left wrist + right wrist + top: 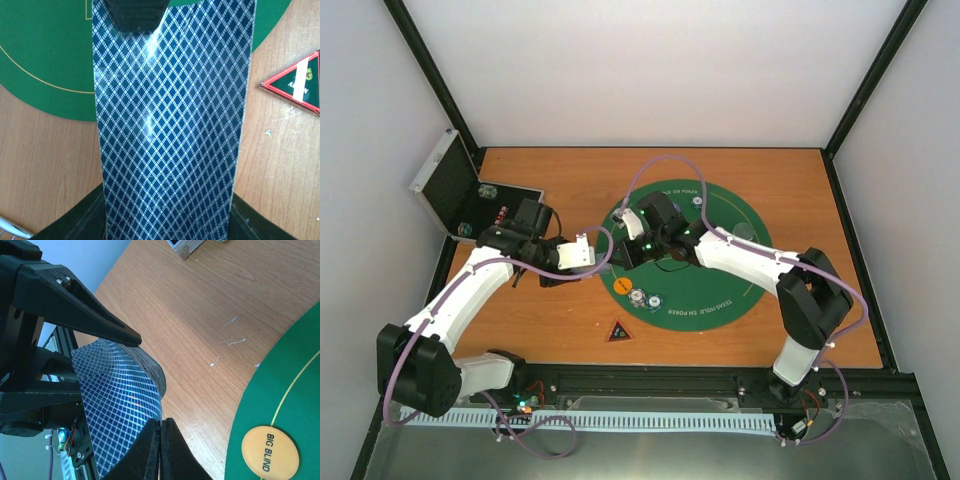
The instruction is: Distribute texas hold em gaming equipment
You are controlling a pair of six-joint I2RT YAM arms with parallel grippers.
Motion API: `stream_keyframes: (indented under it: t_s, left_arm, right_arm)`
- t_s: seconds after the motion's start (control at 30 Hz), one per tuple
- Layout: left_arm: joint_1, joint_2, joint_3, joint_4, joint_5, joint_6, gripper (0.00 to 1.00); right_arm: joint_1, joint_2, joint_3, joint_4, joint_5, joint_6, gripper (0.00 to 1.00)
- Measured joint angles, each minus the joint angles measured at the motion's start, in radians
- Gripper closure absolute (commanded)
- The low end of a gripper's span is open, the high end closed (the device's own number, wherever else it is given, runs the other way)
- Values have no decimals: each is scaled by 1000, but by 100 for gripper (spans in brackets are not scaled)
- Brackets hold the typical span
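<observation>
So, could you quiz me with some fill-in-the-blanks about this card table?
The left fingers grip blue-checked playing ____. The round mat is coloured ____. Its orange disc reads BIG ____. The triangle beside the mat has a ____ border.
Missing: cards; green; BLIND; red.

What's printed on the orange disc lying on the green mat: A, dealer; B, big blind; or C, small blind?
B: the orange disc on the green mat reads BIG BLIND in dark letters in the right wrist view.
</observation>
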Motion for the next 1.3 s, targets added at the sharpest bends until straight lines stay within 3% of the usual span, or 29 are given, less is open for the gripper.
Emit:
stream_keyframes:
  t_s: [0.43,0.8,0.93,1.13,1.3]
  left_arm:
    - [0,0,-10,12,-3,-1,52]
    - [0,3,-10,14,0,-4,52]
    - [0,5,-10,14,7,-5,52]
    - [0,7,-10,14,14,-6,52]
    - [0,13,-10,14,20,-7,52]
  right_arm:
    - [-5,-33,0,-31,3,-18,97]
    - [-6,-30,-3,55,-51,31,95]
    - [-6,-3,-3,88,-56,49,87]
    - [-6,32,-3,96,-62,62,85]
    - [-6,33,-3,109,-78,74,69]
